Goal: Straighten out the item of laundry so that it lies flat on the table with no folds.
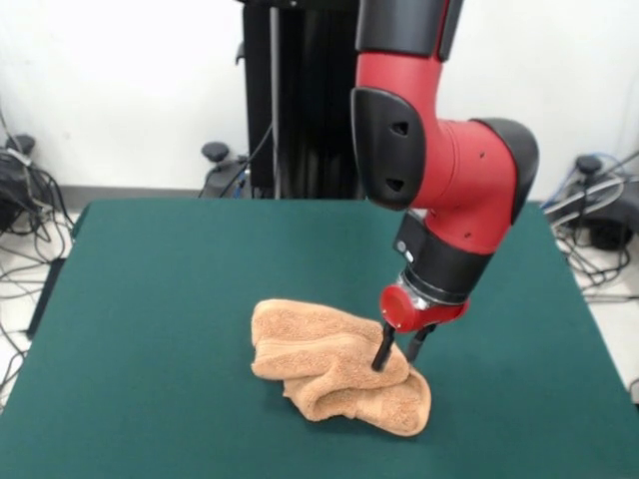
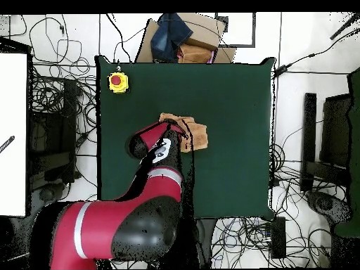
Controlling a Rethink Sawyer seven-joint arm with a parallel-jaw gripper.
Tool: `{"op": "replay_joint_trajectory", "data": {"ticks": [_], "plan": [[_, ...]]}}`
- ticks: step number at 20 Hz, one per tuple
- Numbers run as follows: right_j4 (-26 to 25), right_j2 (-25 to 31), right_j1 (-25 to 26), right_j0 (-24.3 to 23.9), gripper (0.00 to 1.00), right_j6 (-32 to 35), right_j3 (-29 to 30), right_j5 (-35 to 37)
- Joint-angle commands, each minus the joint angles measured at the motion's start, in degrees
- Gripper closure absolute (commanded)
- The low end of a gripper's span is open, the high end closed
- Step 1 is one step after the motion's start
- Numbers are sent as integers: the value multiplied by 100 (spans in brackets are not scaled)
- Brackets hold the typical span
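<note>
The peach-orange towel (image 1: 334, 367) lies crumpled in thick folds on the dark green table (image 1: 160, 289), a little right of the middle and toward the front edge. My gripper (image 1: 399, 349) points down at the towel's back right part. Its two black fingers stand apart: one fingertip (image 1: 382, 355) presses into the cloth, and the other is at the towel's edge. In the overhead view the towel (image 2: 194, 135) shows as a bunched lump on the table (image 2: 232, 105), partly covered by my arm (image 2: 158, 151), which hides the gripper.
A yellow box with a red button (image 2: 118, 82) sits at one table corner. A cardboard box with dark cloth (image 2: 184, 36) stands beyond the table's far edge. Cables and equipment lie on the floor around the table. The pedestal (image 1: 300, 100) stands behind the table.
</note>
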Motion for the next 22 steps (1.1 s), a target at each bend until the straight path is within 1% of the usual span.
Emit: {"op": "replay_joint_trajectory", "data": {"ticks": [1,7,15,20,22], "plan": [[-33,15,-66,-145,0,675,321,177],[-58,-64,47,-71,0,775,255,118],[-58,-16,208,-49,0,694,83,131],[-69,-92,417,1,0,764,-38,23],[-87,-211,569,92,0,824,-165,30]]}}
